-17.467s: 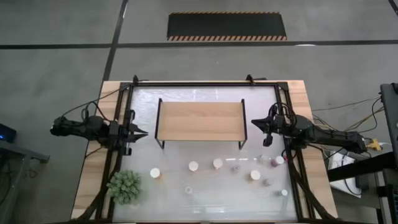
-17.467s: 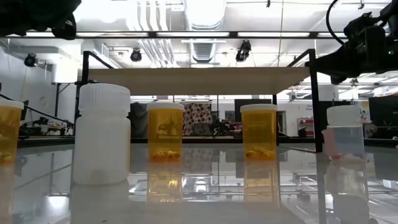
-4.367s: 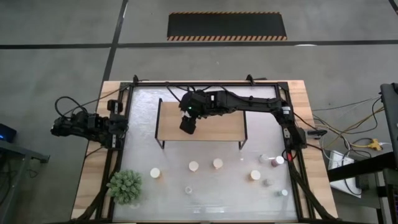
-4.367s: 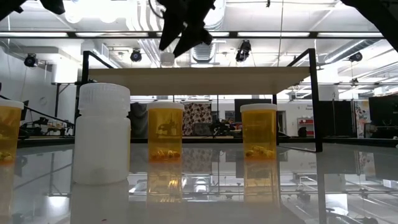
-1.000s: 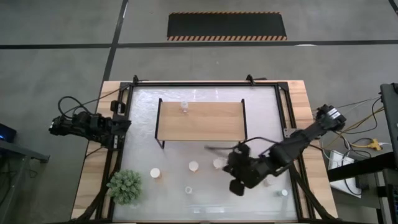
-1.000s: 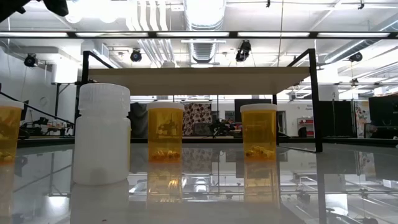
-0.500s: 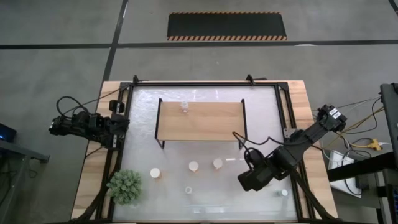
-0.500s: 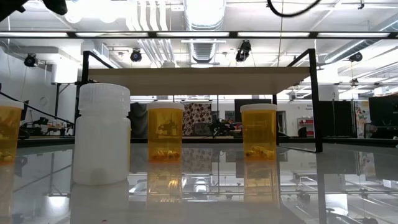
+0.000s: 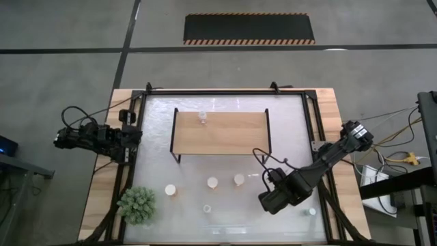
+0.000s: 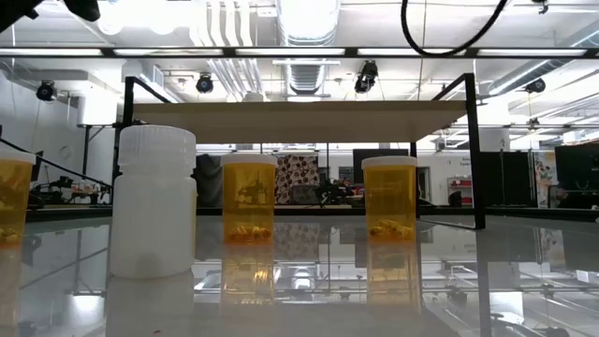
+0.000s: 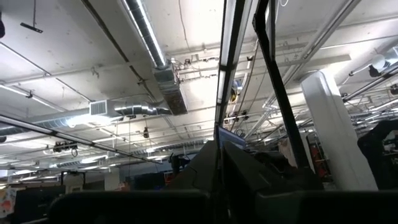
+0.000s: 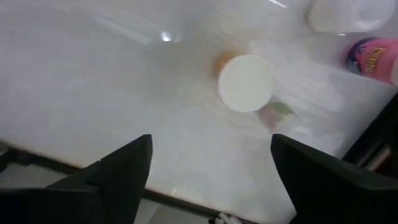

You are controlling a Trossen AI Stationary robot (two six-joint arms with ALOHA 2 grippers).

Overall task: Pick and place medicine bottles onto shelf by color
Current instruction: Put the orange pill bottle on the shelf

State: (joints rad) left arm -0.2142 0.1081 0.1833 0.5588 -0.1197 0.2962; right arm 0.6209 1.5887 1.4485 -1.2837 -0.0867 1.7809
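Observation:
One small bottle (image 9: 202, 118) stands on the shelf (image 9: 225, 137) near its far edge. Several white-capped bottles stand on the table in front of the shelf, among them three (image 9: 171, 190) (image 9: 212, 182) (image 9: 238, 179) in a row. The low view shows a white bottle (image 10: 154, 201) and orange ones (image 10: 249, 198) (image 10: 388, 197). My right gripper (image 9: 272, 199) hangs open over the near right of the table, pointing down. In its wrist view an orange, white-capped bottle (image 12: 245, 83) stands ahead of its open fingers (image 12: 211, 140), apart from them. My left gripper (image 9: 135, 135) waits shut at the table's left edge.
A green spiky plant (image 9: 138, 203) sits at the near left corner. A pink-labelled bottle (image 12: 373, 59) and a white cap (image 12: 348, 12) stand near the orange one. Another bottle (image 9: 312, 212) stands at the near right. A cable loop (image 10: 449, 28) hangs above the shelf.
My right gripper has moved toward the table's near edge over the near right bottles, then nearly stopped. Its cable loop has swung into the top of the low view. One small bottle has gone from the table onto the shelf; the other bottles and the shelf have stayed where they were.

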